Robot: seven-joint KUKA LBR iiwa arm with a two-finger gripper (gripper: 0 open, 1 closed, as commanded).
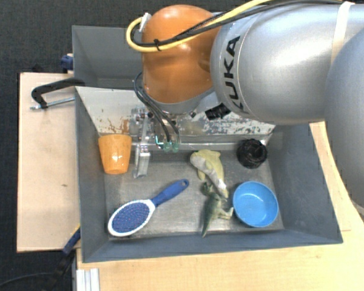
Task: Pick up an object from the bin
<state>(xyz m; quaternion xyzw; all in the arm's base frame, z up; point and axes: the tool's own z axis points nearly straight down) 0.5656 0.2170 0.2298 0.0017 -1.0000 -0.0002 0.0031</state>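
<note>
Bin: a grey metal bin (91, 180) with sloping walls, holding a few loose things spread over its floor.
Arm: the silver arm (279, 59) comes in from the bin's right edge and crosses the far half; an orange cover (173, 53) sits on its wrist, with a yellow cable (230, 11) looped over it.
Gripper: the gripper (141, 159) hangs below the orange cover, low in the far-left part of the bin, its tip over bare floor.
Jaws: whether they stand wide or narrow cannot be told, and nothing shows between them.
Nearest thing: an orange plastic cup (114, 153) lies by the left wall, just beside the gripper on its left. Whether the two touch cannot be told, nor whether the cup stands or lies on its side.
Hairbrush: a blue-handled hairbrush (136, 214) lies near the front-left corner, its white-rimmed oval head toward the corner and its handle slanting up toward the middle.
Pale toy: a pale yellowish soft figure (209, 165) lies in the middle of the floor, to the right of the gripper and apart from it.
Green toy: a green dinosaur figure (212, 211) lies just in front of the pale toy, reaching toward the front wall.
Bowl: a round blue bowl (255, 204) sits mouth up near the front-right corner, just beside the dinosaur.
Black thing: a small round black cap (252, 153) rests near the right wall, beyond the bowl.
</note>
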